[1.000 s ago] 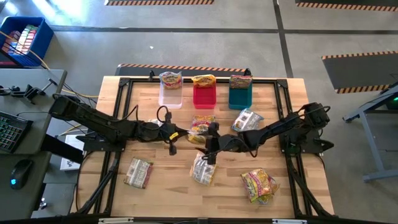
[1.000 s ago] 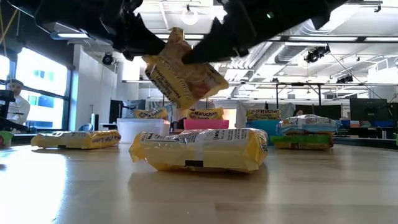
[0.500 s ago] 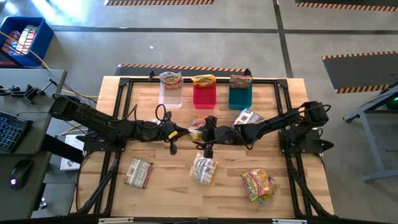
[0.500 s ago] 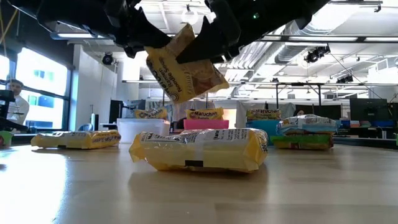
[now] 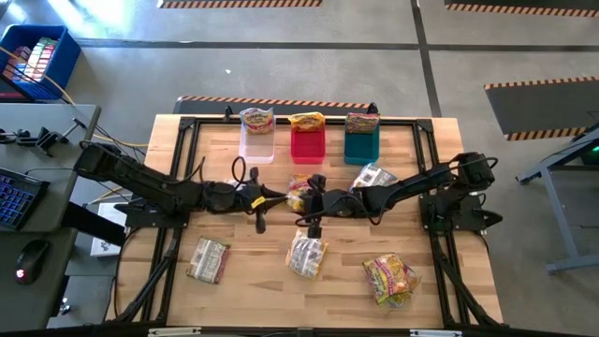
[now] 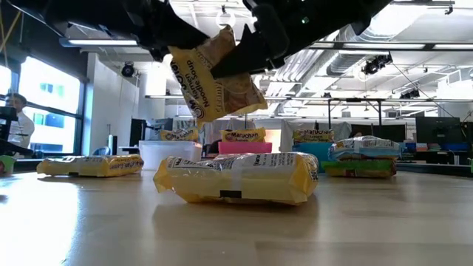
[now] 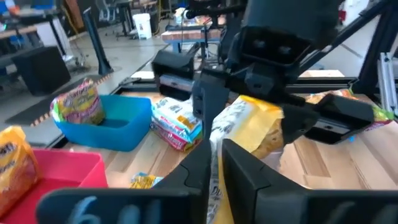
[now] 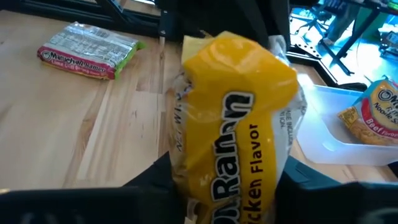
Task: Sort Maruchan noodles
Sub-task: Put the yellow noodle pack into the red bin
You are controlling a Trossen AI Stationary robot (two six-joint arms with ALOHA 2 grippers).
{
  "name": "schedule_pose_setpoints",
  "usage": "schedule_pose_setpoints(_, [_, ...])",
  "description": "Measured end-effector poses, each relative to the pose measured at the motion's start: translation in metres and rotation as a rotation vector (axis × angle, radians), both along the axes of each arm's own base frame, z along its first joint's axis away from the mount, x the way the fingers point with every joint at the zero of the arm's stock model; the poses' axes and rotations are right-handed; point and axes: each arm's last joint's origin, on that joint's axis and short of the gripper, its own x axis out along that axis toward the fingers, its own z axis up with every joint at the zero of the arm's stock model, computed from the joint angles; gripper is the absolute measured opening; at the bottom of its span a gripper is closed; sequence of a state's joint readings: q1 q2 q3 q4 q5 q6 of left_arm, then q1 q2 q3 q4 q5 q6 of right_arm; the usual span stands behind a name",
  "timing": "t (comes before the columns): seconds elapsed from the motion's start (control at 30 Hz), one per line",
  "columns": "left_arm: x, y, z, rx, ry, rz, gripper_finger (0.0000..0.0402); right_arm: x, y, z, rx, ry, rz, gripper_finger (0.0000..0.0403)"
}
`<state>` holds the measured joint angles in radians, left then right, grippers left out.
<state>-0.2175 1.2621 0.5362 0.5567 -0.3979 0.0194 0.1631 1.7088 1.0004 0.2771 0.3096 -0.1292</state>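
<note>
Yellow packet (image 5: 298, 195) at frame centre, raised off the tabletop (image 5: 243, 281), left pincer (image 5: 277, 197) opening, right pincer (image 5: 314, 198) clamped on it, bins (image 5: 310, 142) above.

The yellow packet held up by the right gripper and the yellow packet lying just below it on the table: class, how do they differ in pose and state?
The held yellow packet hangs tilted in the air, gripped by the right gripper; the lying yellow packet rests flat on the table. Nothing touches the lying one. Both are yellow Maruchan ramen packets.
</note>
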Motion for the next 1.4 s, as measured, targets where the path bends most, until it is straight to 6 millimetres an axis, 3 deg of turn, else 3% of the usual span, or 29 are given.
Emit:
schedule_pose_setpoints(0.13, [-0.003, -0.008, 0.003, 0.075, -0.012, -0.002, 0.006, -0.002, 0.0, 0.002, -0.015, 0.009, 0.007, 0.0122])
schedule_pose_setpoints(0.47, [-0.008, -0.022, 0.005, 0.181, -0.002, 0.008, 0.0112, -0.026, -0.003, 0.034, -0.112, 0.045, -0.02, 0.012])
schedule_pose_setpoints(0.6, [-0.008, -0.024, 0.005, 0.192, 0.001, 0.001, 0.012, -0.027, -0.007, 0.033, -0.112, 0.024, -0.016, 0.0119])
schedule_pose_setpoints(0.77, [-0.008, -0.024, 0.005, 0.204, 0.004, -0.005, 0.0117, -0.04, -0.018, 0.002, -0.081, -0.104, 0.01, 0.0119])
schedule_pose_setpoints(0.93, [-0.007, -0.023, 0.006, 0.213, -0.007, -0.067, 0.0116, -0.073, -0.03, -0.024, -0.01, -0.373, -0.001, 0.0119])
schedule_pose_setpoints(1.17, [0.002, -0.004, 0.007, 0.137, -0.057, -0.103, 0.0115, -0.117, -0.036, -0.02, 0.055, -0.768, 0.049, 0.0119])
schedule_pose_setpoints(1.4, [0.016, 0.013, 0.007, 0.123, -0.156, -0.092, 0.0115, -0.113, -0.032, -0.004, 0.08, -0.837, 0.165, 0.0119])
